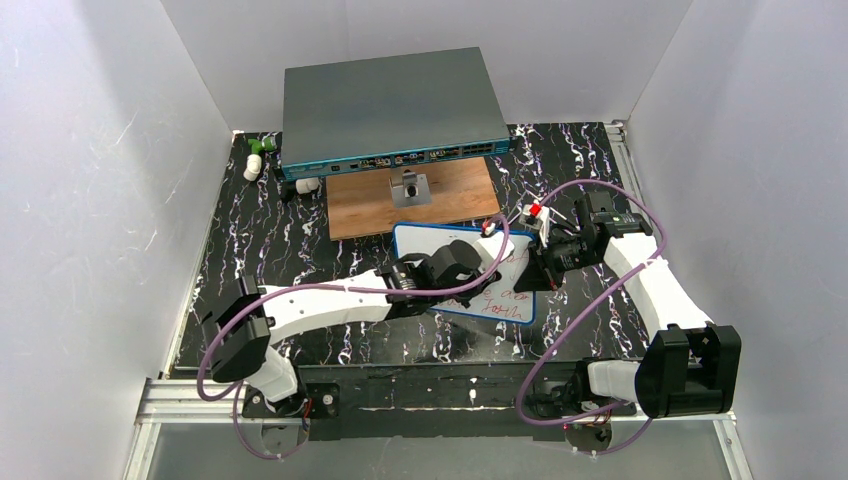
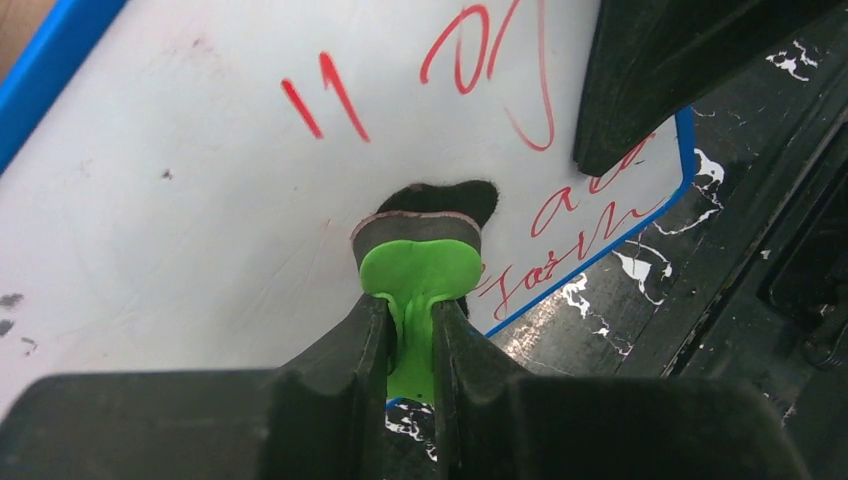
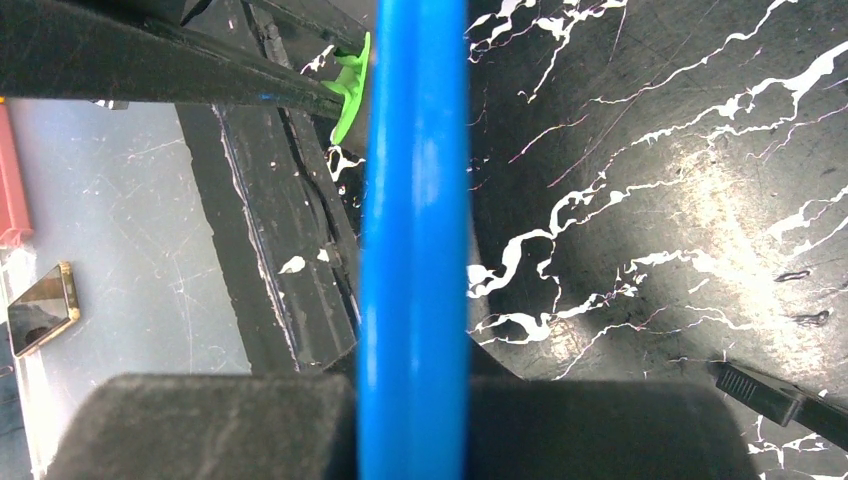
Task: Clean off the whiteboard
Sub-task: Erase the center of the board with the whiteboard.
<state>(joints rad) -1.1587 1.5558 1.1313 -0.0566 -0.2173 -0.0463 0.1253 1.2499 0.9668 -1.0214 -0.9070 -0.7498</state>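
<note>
The whiteboard is held up over the black marbled table in front of the wooden board, blue-framed, with red handwriting on its right part. Its left part is wiped white. My left gripper is over the board, shut on a green eraser whose black felt pad presses on the white surface. My right gripper is shut on the board's right edge. The blue frame runs between its jaws. The eraser also shows in the right wrist view.
A large grey-teal network switch stands at the back, with a brown wooden board in front of it and a small metal item on that. Small green and white objects lie back left. White walls enclose the table.
</note>
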